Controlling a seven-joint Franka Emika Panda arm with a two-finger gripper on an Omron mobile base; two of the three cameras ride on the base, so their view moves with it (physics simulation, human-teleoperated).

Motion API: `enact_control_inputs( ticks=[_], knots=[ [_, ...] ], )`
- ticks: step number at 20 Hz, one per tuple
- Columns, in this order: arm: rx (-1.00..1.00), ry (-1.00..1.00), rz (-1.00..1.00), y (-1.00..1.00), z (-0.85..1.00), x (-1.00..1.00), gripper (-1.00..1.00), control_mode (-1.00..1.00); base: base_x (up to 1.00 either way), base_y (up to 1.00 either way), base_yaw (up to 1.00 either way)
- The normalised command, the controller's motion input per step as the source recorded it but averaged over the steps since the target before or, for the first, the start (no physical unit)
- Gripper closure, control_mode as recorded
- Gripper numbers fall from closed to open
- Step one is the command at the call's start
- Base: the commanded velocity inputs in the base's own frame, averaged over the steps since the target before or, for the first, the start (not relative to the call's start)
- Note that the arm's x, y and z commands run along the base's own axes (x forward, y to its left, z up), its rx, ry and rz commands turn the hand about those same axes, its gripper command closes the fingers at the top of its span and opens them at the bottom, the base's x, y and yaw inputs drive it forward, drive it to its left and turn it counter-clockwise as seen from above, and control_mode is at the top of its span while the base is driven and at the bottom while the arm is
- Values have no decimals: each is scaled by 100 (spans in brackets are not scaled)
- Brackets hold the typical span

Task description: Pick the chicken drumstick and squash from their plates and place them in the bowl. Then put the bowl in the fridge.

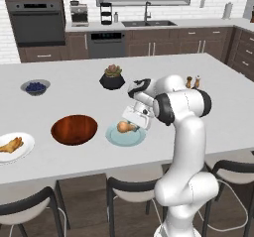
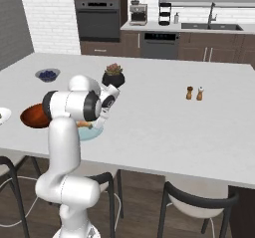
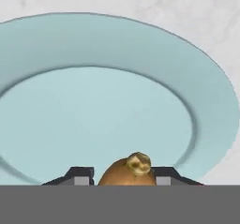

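The end effector [image 3: 125,178] clamps the squash [image 3: 127,170] on its blue plate [image 3: 56,120] near the tabletop's front edge, ready to lift toward the bowl [image 1: 74,129] beside it.

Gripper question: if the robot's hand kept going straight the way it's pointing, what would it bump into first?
The gripper already has the squash between its fingertips. Straight beyond that, it would probably meet the pale blue-green plate underneath.

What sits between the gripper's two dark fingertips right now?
The tan pear-shaped squash, over the pale blue-green plate, seen in the hand view.
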Motion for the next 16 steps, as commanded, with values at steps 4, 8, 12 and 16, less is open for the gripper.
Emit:
enact_control_inputs(
  ticks=[4, 8, 12, 16],
  knots=[
    [1, 0, -20, 10, 53, -65, 100, -100, 0, 0, 0],
    [0, 0, -23, 42, 55, -68, 100, -100, 0, 0, 0],
    [-2, 2, -26, 59, 74, -35, 100, -100, 0, 0, 0],
    [-13, 1, -25, 70, 56, -9, 100, -100, 0, 0, 0]
  ],
)
